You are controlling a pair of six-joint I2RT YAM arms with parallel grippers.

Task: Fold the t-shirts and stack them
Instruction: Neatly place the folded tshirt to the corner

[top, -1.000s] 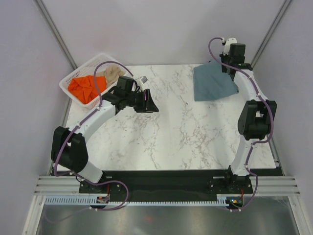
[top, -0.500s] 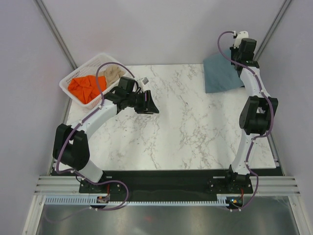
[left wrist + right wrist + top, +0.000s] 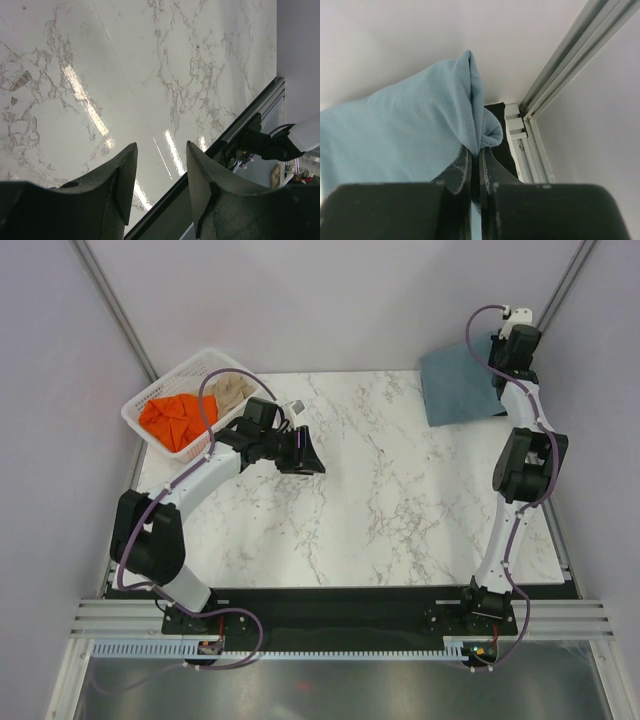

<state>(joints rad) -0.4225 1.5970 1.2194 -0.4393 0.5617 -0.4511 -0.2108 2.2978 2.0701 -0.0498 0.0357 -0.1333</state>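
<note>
Slate blue-grey t-shirt (image 3: 458, 387) sits at the far right corner of the desk (image 3: 380, 500). One bunched edge is lifted by the right gripper (image 3: 476, 150), jaws clenched on the fold. The cloth appears light and limp, so it is best taken at hems or shoulders. Left gripper (image 3: 159, 170) hovers above the desk's left half, jaws released and empty.

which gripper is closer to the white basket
Left. The left gripper hovers open over the table, just beside the basket. The right gripper is across at the far right corner, shut on the blue-grey t-shirt.
</note>
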